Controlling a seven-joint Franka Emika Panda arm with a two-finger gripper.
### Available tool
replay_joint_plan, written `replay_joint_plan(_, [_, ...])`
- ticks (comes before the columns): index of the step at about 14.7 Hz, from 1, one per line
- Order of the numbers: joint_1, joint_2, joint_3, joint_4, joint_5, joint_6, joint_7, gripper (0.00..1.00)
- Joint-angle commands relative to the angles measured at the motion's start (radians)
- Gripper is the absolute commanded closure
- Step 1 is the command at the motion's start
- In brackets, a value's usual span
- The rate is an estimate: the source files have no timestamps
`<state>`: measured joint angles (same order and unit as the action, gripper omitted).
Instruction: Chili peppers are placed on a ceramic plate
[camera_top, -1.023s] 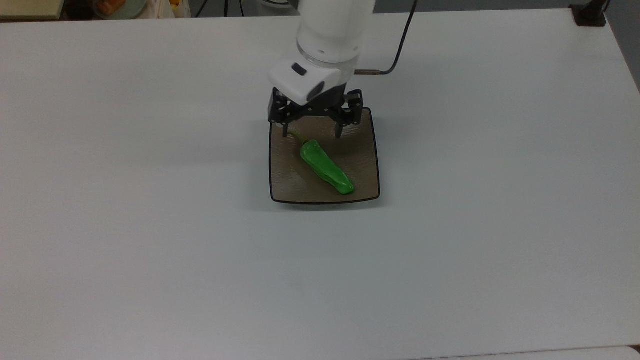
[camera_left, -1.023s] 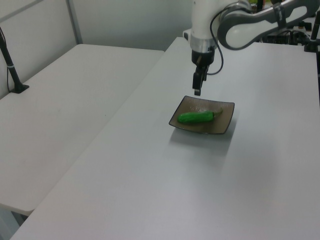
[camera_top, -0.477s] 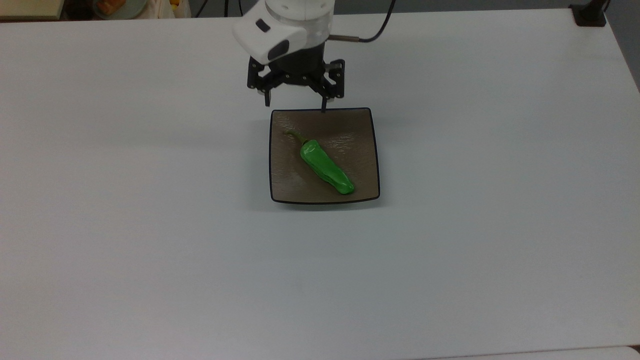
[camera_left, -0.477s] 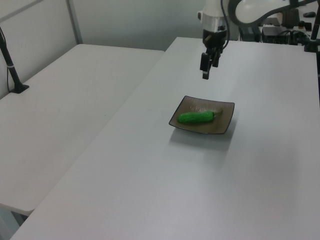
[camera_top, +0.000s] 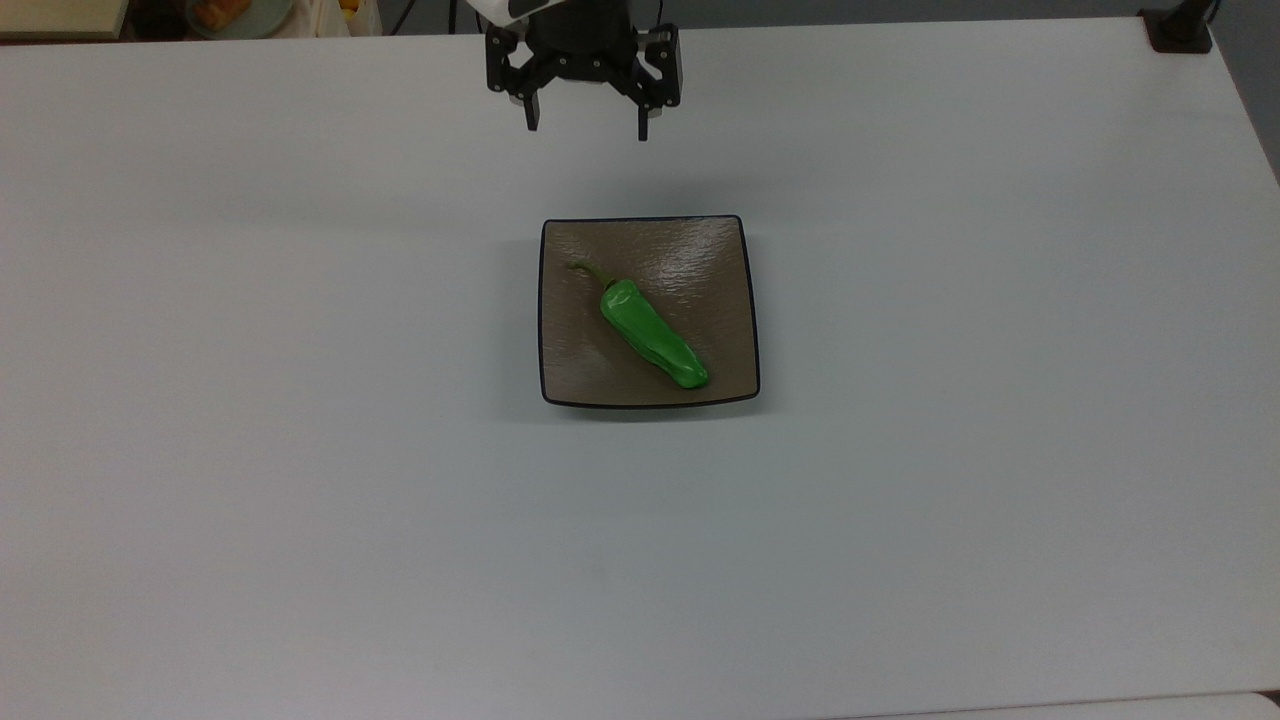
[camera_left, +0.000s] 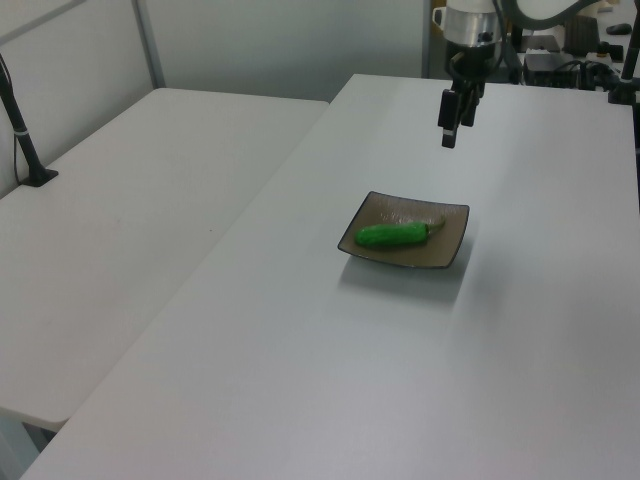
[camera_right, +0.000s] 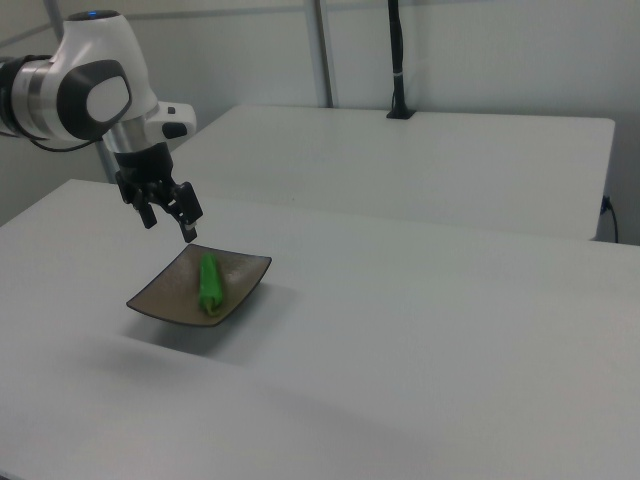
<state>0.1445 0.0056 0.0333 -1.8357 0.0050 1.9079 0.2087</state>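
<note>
One chili pepper (camera_top: 652, 334) lies diagonally on the ceramic plate (camera_top: 717, 260), well apart from the gripper (camera_top: 586, 125), whose empty fingers (camera_top: 531, 112) hang spread above the table (camera_top: 300, 400).

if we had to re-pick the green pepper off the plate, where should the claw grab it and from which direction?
Probably the mid-body of the glossy bright-green chili pepper, from straight above. It lies flat and diagonal on the square brown ceramic plate, so the open claw should turn to close across the pepper's narrow width. Avoid the thin curved stem toward the top view's upper left: too slim to hold.
</note>
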Motion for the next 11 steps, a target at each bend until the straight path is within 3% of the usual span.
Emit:
replay_joint_plan(1, [0.003, -0.039, -0.018, -0.059, 0.035, -0.017, -0.046, 0.00])
replay_joint_plan(11, [0.010, 0.037, -0.020, -0.002, 0.015, -0.021, -0.049, 0.00])
